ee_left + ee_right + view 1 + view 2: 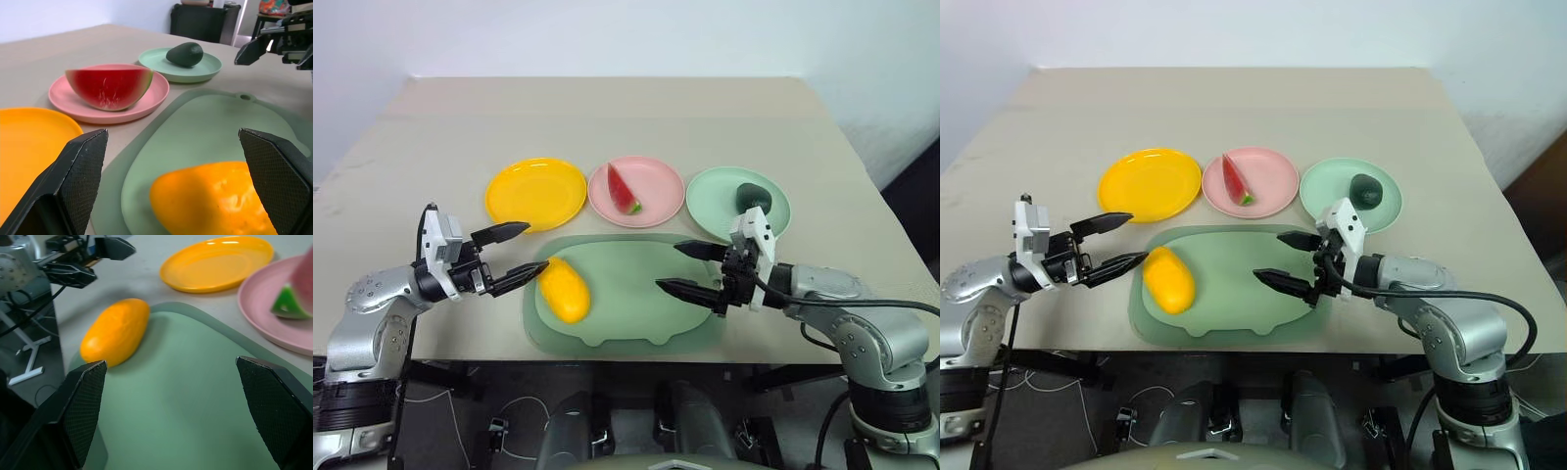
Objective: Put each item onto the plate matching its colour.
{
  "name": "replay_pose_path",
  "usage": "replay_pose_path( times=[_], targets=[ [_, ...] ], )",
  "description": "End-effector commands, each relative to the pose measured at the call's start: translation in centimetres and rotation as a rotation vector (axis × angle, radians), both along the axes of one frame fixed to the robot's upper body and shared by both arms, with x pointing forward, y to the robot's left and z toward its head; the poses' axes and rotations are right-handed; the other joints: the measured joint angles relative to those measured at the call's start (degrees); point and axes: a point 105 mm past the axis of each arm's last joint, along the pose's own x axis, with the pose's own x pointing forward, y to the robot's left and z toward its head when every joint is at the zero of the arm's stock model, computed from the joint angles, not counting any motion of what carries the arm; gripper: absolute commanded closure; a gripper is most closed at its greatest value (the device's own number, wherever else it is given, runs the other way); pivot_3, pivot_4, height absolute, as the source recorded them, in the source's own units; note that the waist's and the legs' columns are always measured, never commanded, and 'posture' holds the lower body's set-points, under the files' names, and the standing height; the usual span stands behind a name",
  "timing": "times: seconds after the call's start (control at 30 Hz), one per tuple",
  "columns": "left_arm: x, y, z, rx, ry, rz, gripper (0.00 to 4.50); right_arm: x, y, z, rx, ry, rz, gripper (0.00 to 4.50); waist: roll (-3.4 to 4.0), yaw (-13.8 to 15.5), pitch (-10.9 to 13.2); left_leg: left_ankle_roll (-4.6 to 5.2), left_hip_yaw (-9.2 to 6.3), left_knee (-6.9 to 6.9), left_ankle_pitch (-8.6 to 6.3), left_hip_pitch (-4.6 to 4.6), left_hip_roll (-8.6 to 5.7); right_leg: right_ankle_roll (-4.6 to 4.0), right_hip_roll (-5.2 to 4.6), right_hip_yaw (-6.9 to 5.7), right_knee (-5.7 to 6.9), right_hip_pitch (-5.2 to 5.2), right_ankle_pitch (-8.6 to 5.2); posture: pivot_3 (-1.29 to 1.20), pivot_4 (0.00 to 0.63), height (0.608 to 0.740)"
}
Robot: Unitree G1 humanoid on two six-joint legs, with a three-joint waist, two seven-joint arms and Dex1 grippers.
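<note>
Beige table (607, 117) w/ three plates in a row at mid-depth: yellow-orange plate (535, 193) at robot's left, pink plate (636, 191) in middle, mint green plate (737, 203) at right. Just in front of them, large pale green tray (636, 304), near edge close to table's front.

Red watermelon wedge (624, 190) w/ green rind lay on pink plate, towards its left half. Dark green avocado (753, 196) sat on mint green plate, right of centre. Yellow mango (564, 288) lay on tray's left part, long axis angled, not on any plate; yellow-orange plate bare.

Left gripper (514, 255) hung off tray's left edge, approx level, pointed right at mango; fingers spread wide, nothing between them, tips near mango but apart from it. Seen from left wrist: mango low betw. the two black fingers (73, 181), watermelon and avocado beyond.

Right gripper (683, 266) hovered over tray's right part, pointed left towards mango; also wide open, empty, well apart from mango. From right wrist: mango (115, 331) ahead, w/ left gripper (93, 262) beyond it.
</note>
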Motion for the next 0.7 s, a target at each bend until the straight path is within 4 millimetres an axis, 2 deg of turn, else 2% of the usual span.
replay_pose_path(
  times=[0.03, 0.23, 0.43, 0.7],
  targets=[
    [-0.5, 0.4, 0.9, 0.016, -0.022, -0.004, 0.0, -0.2, 0.7, 1.3, 0.017, -0.074, 0.041, 0.03, 0.0, 0.02, 0.0, 0.0, 0.0, 0.0, 0.0, 0.0, 0.0, 0.0, 0.0, 0.0, 0.0, 0.0, 0.0, 0.0, 0.15, 0.696],
    [-0.8, 0.1, 0.5, 0.022, 0.021, -0.044, 0.0, 0.8, -0.2, 2.5, 0.046, -0.204, -0.014, 0.03, 0.0, 0.33, 0.0, 0.0, 0.0, 0.0, 0.0, 0.0, -0.01, 0.0, -0.01, -0.01, -0.01, 0.02, 0.0, 0.0, 0.15, 0.696],
    [-0.7, -0.6, 1.0, 0.012, 0.057, -0.126, 0.0, 0.3, -0.8, 1.6, 0.009, -0.23, -0.015, 0.03, -0.01, 1.41, 0.0, 0.0, 0.0, 0.01, 0.0, 0.0, -0.01, -0.01, -0.01, -0.01, -0.02, 0.02, -0.03, 0.0, 0.15, 0.696],
    [-0.3, -0.8, 1.4, 0.213, 0.076, -0.366, 0.0, 0.0, -1.1, 1.1, -0.032, -0.239, -0.032, 0.03, 0.0, 1.52, 0.01, 0.02, -0.09, 0.17, -0.02, -0.02, 0.0, 0.08, -0.01, -0.08, -0.03, 0.11, -0.11, 0.0, 0.15, 0.696]
  ],
)
